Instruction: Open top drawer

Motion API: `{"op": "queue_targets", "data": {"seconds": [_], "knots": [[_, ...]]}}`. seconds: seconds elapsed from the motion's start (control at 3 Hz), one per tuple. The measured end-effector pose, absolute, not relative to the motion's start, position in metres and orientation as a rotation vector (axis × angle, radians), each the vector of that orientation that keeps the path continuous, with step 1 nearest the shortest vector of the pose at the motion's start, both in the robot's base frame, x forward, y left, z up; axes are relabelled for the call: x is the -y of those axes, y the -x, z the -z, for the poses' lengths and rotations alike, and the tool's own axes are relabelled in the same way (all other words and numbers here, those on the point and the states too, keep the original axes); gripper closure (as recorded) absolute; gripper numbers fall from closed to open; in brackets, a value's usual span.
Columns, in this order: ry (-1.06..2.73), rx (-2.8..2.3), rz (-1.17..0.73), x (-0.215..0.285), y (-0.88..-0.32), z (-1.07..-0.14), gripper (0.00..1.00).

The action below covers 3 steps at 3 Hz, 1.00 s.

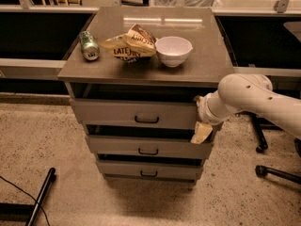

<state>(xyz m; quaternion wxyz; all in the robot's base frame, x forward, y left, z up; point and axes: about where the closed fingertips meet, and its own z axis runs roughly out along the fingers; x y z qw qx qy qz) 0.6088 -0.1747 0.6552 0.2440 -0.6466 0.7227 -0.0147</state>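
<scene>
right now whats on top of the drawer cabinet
A green can on its side, a chip bag and a white bowl. Anything under the bag is covered. The gripper sits by the top drawer's right end.

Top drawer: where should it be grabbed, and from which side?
The dark bar handle mid-front of the top drawer, approached straight from the front: it is the only protruding part on a flat panel. The gripper sits off at the panel's right end.
</scene>
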Motion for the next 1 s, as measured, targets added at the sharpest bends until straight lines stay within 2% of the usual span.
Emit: {"op": "queue_targets", "data": {"seconds": [0.33,0.67,1.0], "knots": [[1.791,-1.986,0.009,0.178,-0.598,-0.649,0.24],[1.802,-1.986,-0.005,0.18,-0.589,-0.649,0.3],[1.814,-1.981,-0.016,0.18,-0.582,-0.652,0.29]]}}
